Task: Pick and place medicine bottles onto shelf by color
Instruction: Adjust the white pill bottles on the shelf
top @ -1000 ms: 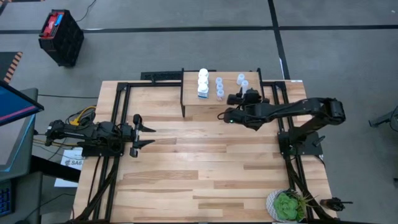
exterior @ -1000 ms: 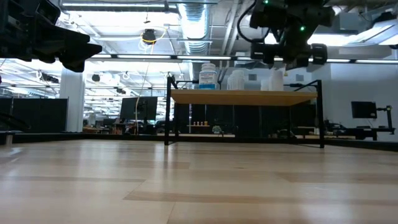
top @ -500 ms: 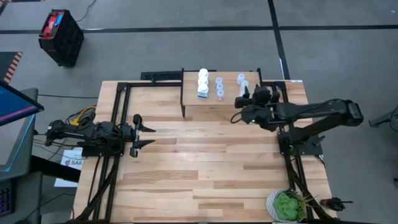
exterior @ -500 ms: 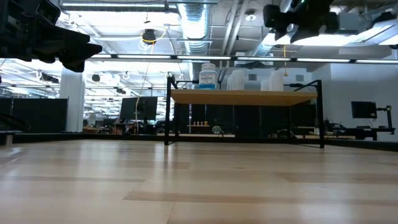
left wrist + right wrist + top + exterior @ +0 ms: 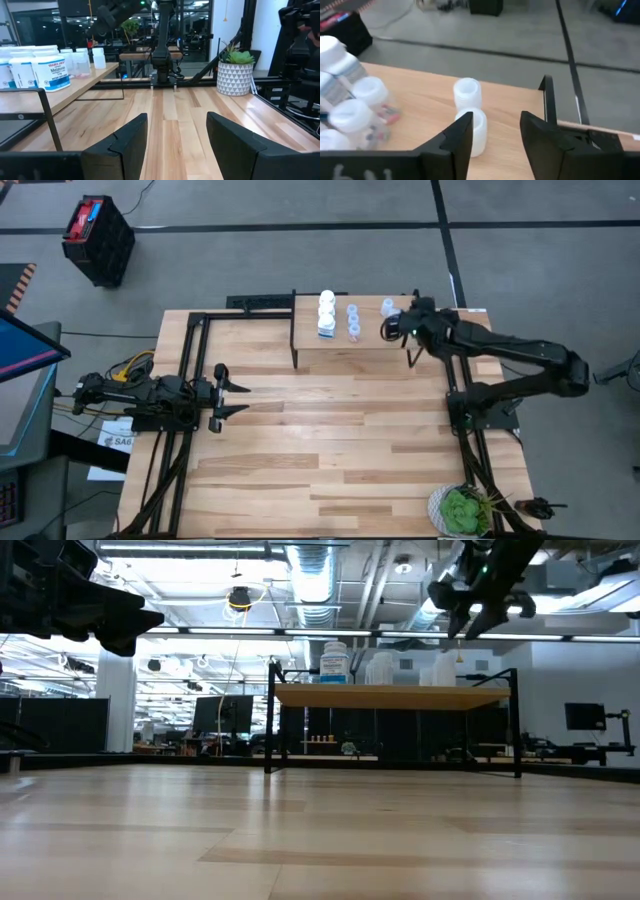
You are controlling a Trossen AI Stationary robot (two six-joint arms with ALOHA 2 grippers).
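- Shelf (image 5: 370, 345): a small rectangular platform, pale smooth wood top on thin black metal legs, standing at the far edge of the table (image 5: 330, 470), whose top is light wooden slats on a black frame.
- White bottles (image 5: 326, 313): opaque, round, capped, in a short column on the shelf's left part; the left wrist view shows one with a blue-and-white label reading "TRADER JOE'S" and, less surely, "Melatonin".
- Blue bottles (image 5: 352, 321): translucent, pale, white caps, beside the white ones; pinkish contents show through in the right wrist view.
- Two more bottles (image 5: 468, 110), pale and cylindrical, one behind the other near the shelf's right end.
- Right gripper (image 5: 397, 327): dark, blocky fingers parted and holding nothing, above the shelf's right end, the nearer of the two bottles just ahead of the gap.
- Left gripper (image 5: 240, 398): matt black fingers about half open, empty, over the table's left side, well apart from the shelf.
- Plant (image 5: 462, 510): green, in a white patterned pot at the table's near right corner.
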